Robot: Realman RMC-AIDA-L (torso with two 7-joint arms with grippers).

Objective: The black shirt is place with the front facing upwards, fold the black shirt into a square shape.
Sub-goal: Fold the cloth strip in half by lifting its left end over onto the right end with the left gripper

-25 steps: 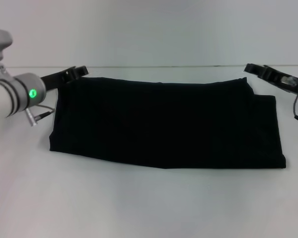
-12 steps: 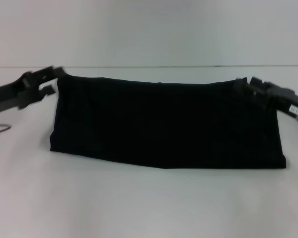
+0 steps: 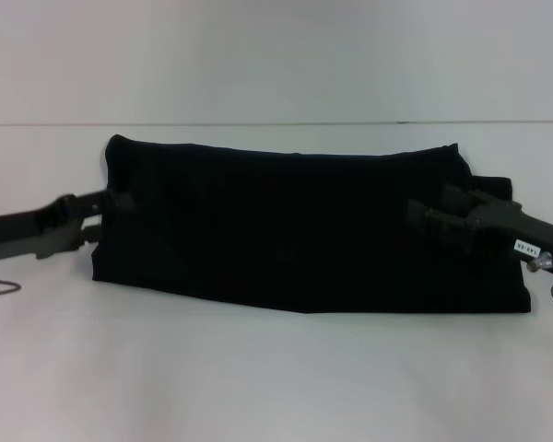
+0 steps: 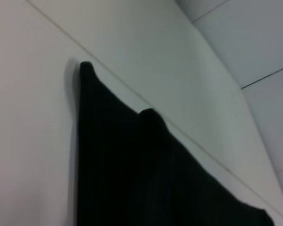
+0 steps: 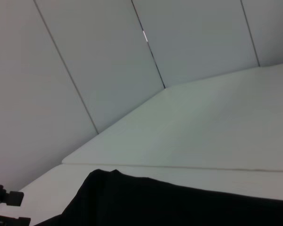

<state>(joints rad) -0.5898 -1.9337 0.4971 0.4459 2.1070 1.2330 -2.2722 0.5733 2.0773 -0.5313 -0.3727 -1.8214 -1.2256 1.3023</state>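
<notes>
Black against the black shirt (image 3: pixel 304 230), the right pincer (image 3: pixel 422 217) hides how its jaws stand.

We see a plain black cotton shirt (image 3: pixel 304 230), folded, no pattern showing, on a white desk (image 3: pixel 258 387). Both dark grey-black grippers, left (image 3: pixel 120 201) at nine o'clock and right (image 3: pixel 424 217) at three, nearly match it.
</notes>
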